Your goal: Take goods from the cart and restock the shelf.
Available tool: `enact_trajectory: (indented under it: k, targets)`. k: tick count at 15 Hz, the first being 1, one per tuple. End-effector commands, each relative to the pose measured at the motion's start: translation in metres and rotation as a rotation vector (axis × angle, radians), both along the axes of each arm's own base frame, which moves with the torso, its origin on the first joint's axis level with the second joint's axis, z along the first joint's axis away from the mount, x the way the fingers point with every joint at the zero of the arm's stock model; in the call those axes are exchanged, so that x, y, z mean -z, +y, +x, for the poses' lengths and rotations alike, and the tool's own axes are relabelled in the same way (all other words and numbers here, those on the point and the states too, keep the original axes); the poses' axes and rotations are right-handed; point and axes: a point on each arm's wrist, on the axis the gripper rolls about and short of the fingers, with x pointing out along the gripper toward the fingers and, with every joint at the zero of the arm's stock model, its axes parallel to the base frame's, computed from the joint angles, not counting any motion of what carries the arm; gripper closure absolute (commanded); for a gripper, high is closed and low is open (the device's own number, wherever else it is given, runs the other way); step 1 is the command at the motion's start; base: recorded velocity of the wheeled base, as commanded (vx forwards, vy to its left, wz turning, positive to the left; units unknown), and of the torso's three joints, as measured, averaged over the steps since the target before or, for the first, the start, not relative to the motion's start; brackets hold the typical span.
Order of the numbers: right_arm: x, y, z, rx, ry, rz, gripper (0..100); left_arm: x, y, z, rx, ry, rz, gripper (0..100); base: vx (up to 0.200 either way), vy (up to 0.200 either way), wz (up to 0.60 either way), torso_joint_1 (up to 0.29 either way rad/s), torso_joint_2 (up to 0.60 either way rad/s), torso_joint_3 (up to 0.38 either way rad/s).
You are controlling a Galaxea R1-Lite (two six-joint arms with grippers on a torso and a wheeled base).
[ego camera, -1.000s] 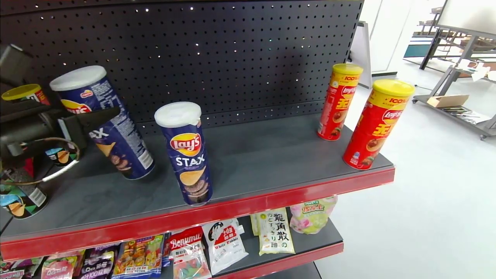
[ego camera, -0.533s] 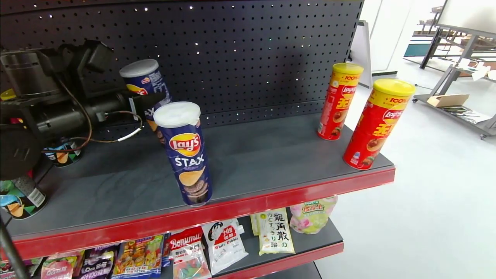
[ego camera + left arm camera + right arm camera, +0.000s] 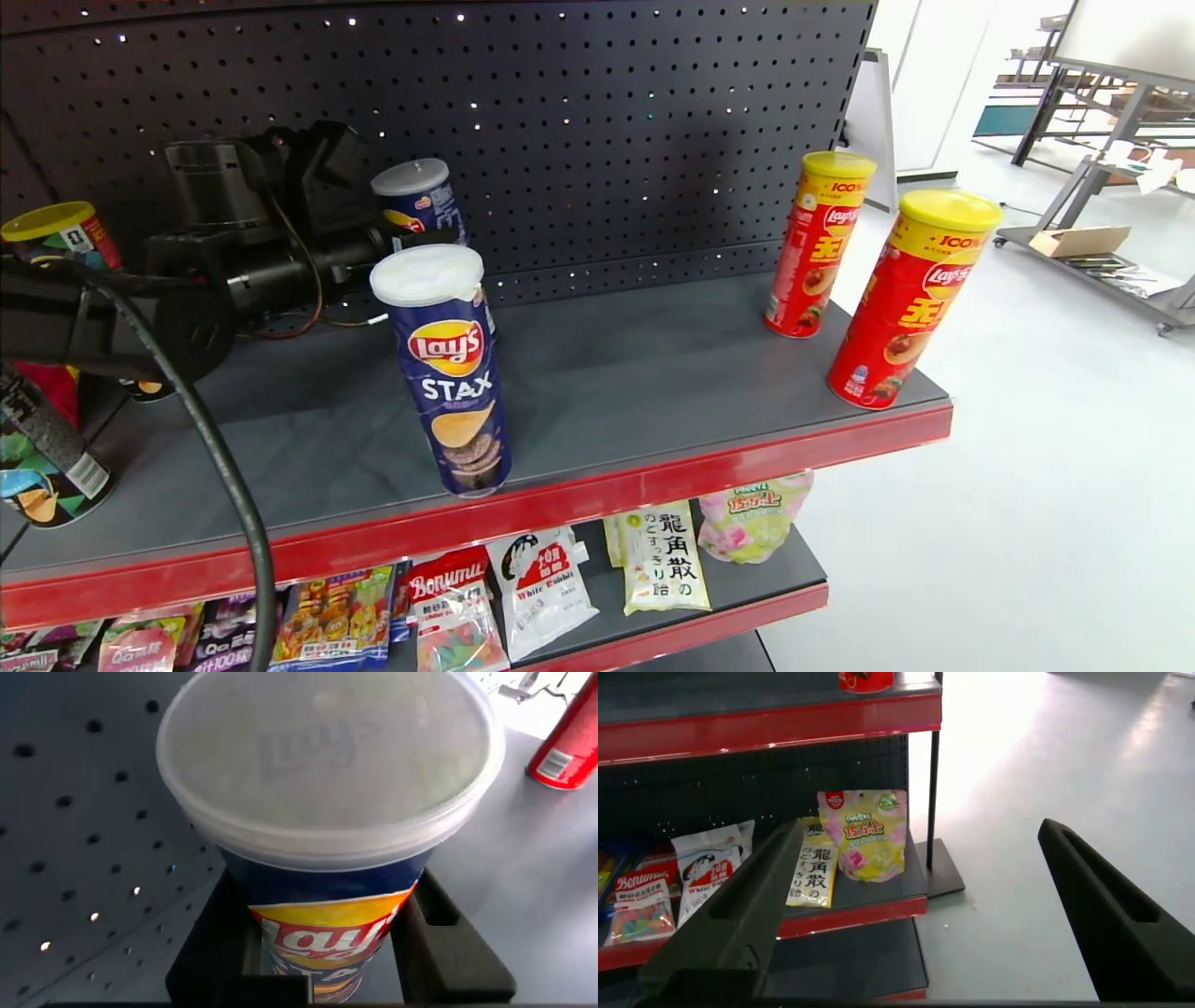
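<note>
Your left gripper (image 3: 327,969) pinches a navy chip can (image 3: 418,198) by its body, close to the pegboard (image 3: 607,140) at the back of the shelf (image 3: 635,373). In the head view a 2nd navy can (image 3: 450,373) hides its lower half. The left wrist view shows its translucent lid, with the yellow-and-red logo cut off. Your right gripper (image 3: 920,924) hangs spread wide, facing snack bags (image 3: 862,833) on a lower shelf.
</note>
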Motion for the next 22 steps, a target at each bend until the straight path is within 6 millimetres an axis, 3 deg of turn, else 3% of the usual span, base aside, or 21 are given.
enact_trajectory:
  k: [1, 15, 16, 22]
  targets:
    - [-0.0001, 0.0000, 0.0001, -0.001, 0.001, 0.000, 0, 0.0077, -0.0049, 0.0086, 0.008, 0.013, 0.003, 100, 0.000, 0.000, 0.00, 0.000, 0.00, 0.000]
    - [-0.0003, 0.0000, 0.0001, 0.000, 0.000, 0.000, 0, 0.0158, -0.0106, 0.0081, 0.013, 0.029, 0.044, 100, 0.000, 0.000, 0.00, 0.000, 0.00, 0.000]
    - [0.0003, 0.0000, 0.0002, 0.000, 0.003, 0.000, 0, 0.0135, -0.0103, 0.0070, 0.006, 0.029, 0.040, 0, 0.000, 0.000, 0.00, 0.000, 0.00, 0.000]
    - [-0.0001, 0.0000, 0.0001, -0.001, 0.001, 0.000, 0, 0.0107, -0.0085, 0.0009, 0.004, 0.059, 0.037, 0, 0.000, 0.000, 0.00, 0.000, 0.00, 0.000]
